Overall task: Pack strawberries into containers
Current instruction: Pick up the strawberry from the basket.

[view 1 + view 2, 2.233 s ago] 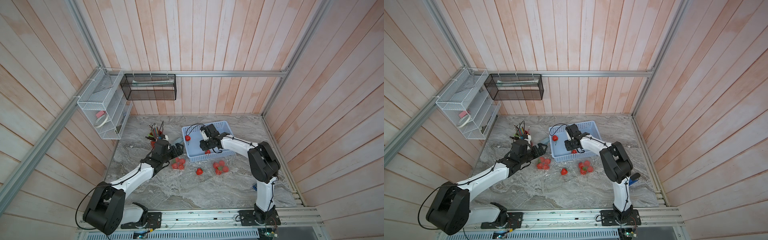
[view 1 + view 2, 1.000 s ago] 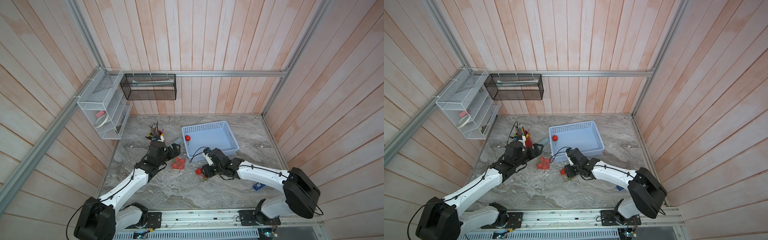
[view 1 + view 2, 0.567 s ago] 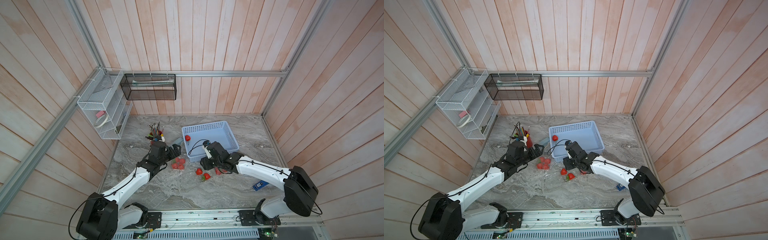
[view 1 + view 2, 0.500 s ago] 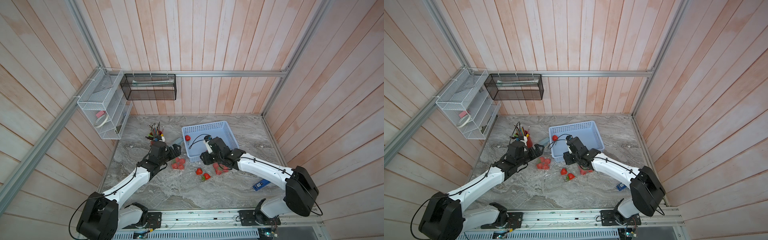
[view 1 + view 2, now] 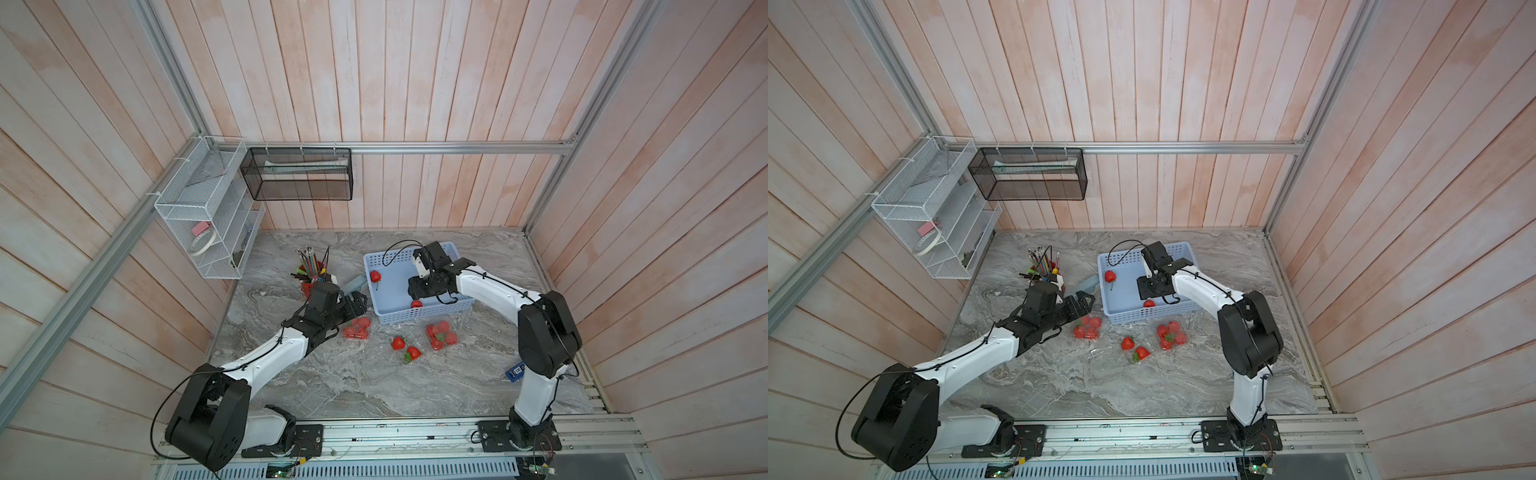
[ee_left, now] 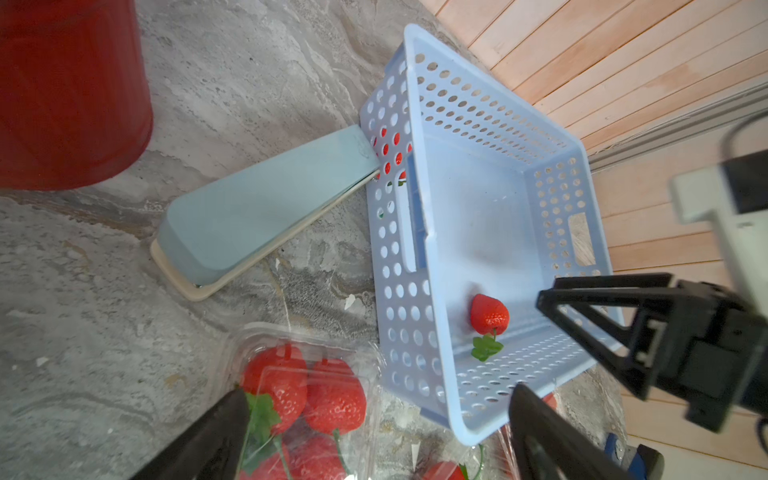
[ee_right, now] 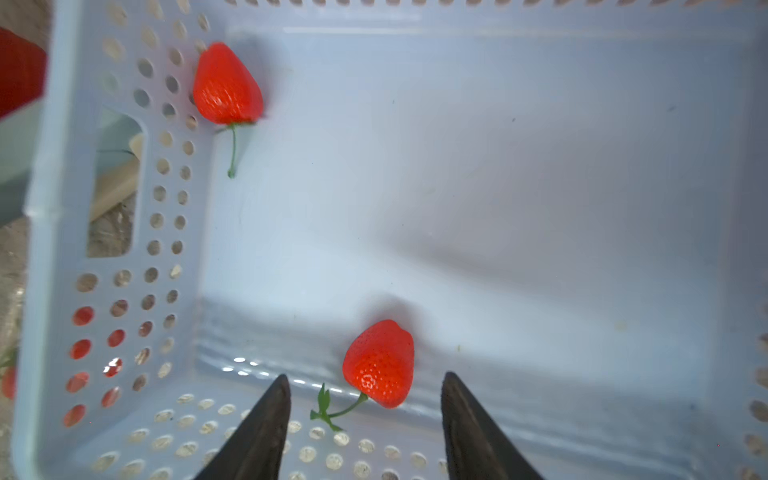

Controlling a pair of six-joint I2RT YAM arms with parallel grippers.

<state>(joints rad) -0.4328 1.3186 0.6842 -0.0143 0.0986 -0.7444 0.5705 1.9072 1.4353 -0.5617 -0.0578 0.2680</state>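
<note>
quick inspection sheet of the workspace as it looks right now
surface: grey marble tabletop, level, no spills seen
job's things: two strawberries lie in the blue basket; two clear containers hold berries; two more berries lie between them, and I cannot tell if a container is under them
clutter: red pencil cup; pale blue case against the basket; small blue item
grippers: left gripper open, empty, over a filled container; right gripper open in the basket, jaws above a berry, not touching it
cables: black cable loops above the basket; another at the left arm's base
surroundings: plank walls, white wire shelf, black mesh bin
</note>
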